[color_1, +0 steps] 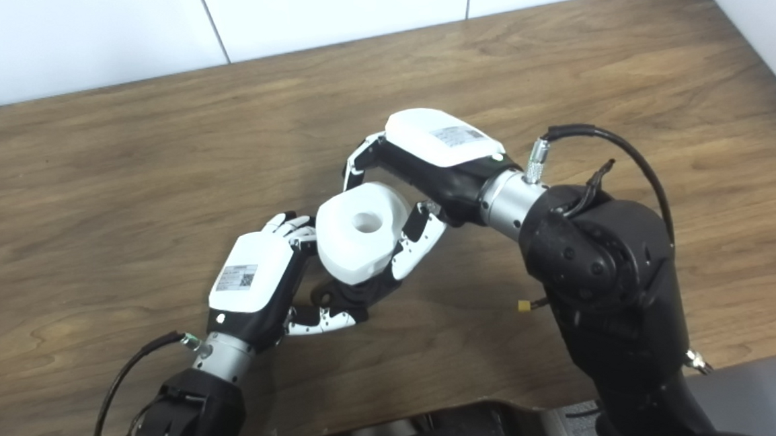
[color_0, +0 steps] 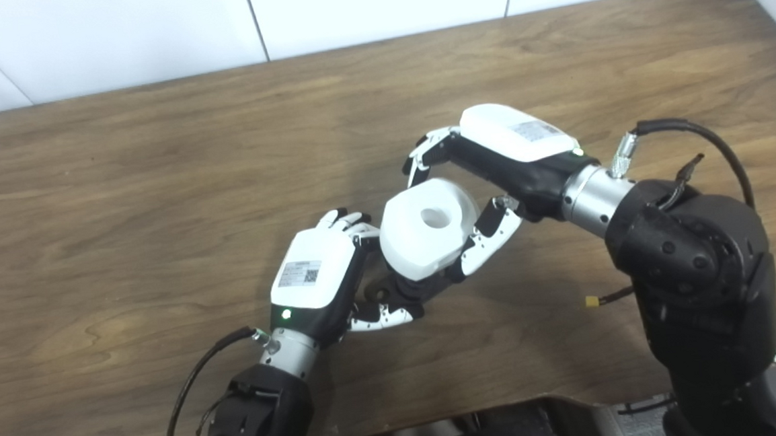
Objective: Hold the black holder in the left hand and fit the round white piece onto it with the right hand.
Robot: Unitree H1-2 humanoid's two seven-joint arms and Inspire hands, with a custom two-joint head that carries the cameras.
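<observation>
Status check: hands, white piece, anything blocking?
Left hand shut on black holder. Right hand shut on round white piece, sitting over the holder. Nothing in the way.

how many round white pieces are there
1: the round white piece sits between the right hand and left hand, above the black holder. None seen elsewhere.

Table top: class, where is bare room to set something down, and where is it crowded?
Bare wood runs along the wall at the back and across the table left of the left hand. It is crowded at centre, where that hand, the right hand and the round white piece meet.
</observation>
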